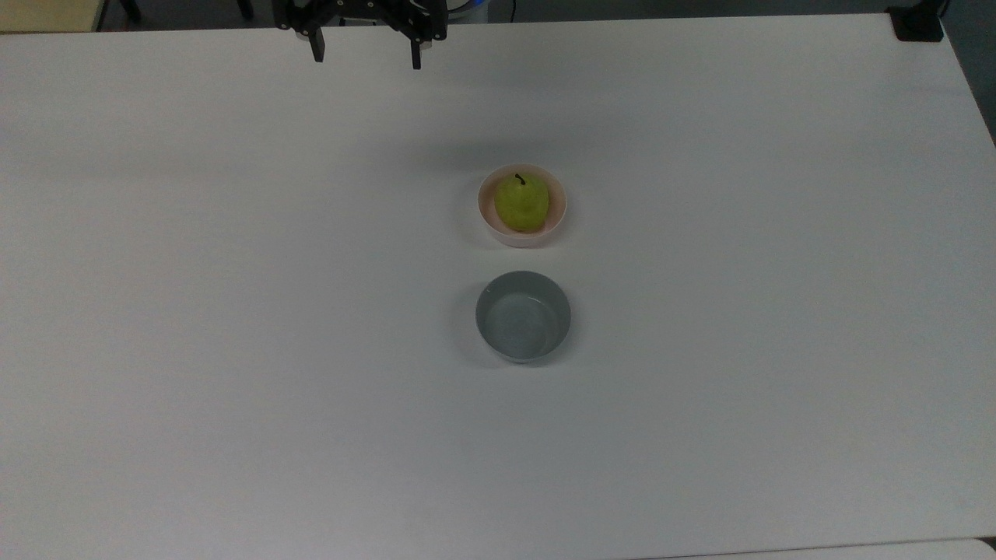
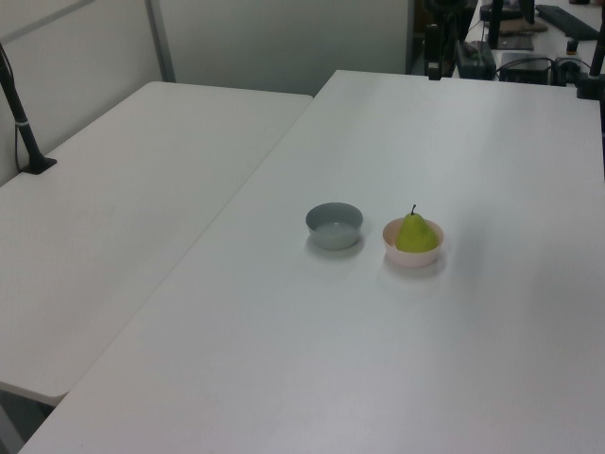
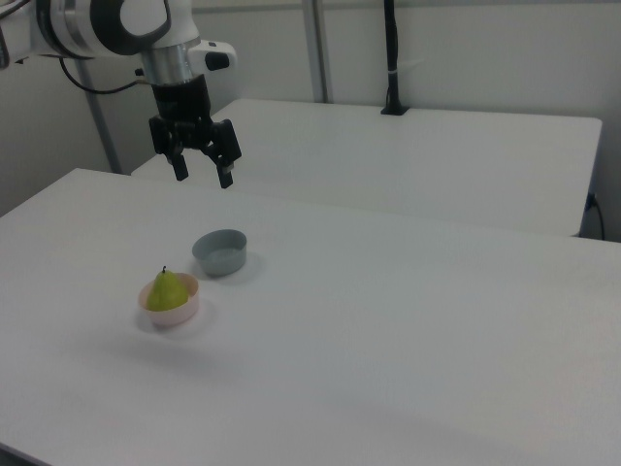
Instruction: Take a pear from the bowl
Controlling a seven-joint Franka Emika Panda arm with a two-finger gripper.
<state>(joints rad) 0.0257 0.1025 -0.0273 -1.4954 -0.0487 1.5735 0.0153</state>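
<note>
The pear (image 1: 521, 203) is a small, rounded yellow-green fruit, wider at the base and narrowing toward a short dark stem that points to the top view's upper edge; in the side views it stands upright with the stem up (image 2: 415, 233) (image 3: 167, 291). It sits inside the pink bowl (image 1: 487, 222), a small round pale dish with a light rim (image 2: 412, 258) (image 3: 172, 315), and takes up most of the opening. Just beside it on the white tabletop (image 1: 233, 311), not touching, stands a grey bowl (image 1: 523, 316) of like size, on the left view's left (image 2: 334, 226) and farther back to the right view's right (image 3: 221, 251). The pincer (image 1: 366, 54) hangs in the air above the tabletop, well apart from both bowls, its two dark fingers (image 3: 225, 176) spread apart and pointing down with nothing between them (image 3: 203, 175).
</note>
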